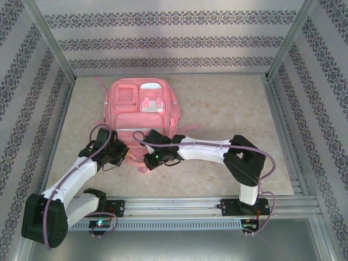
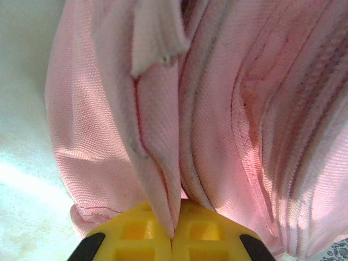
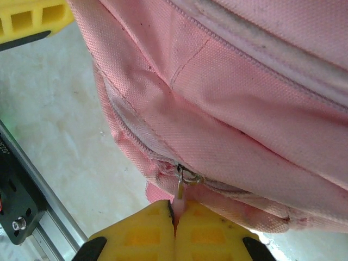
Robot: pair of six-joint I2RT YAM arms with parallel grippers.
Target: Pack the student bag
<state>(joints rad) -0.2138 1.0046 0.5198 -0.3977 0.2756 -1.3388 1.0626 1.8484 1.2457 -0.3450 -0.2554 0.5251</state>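
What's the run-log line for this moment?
left hand: shut on student bag fabric fold | right hand: shut on zipper pull | student bag: flat on table

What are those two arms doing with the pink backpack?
Two robot arms are working at the near edge of the student bag, which lies flat on the table. The left gripper is shut on a fold of the bag's pink fabric. The right gripper is shut on a zipper pull along the bag's edge. It looks as if one arm steadies the bag while the other is set to work the zipper.
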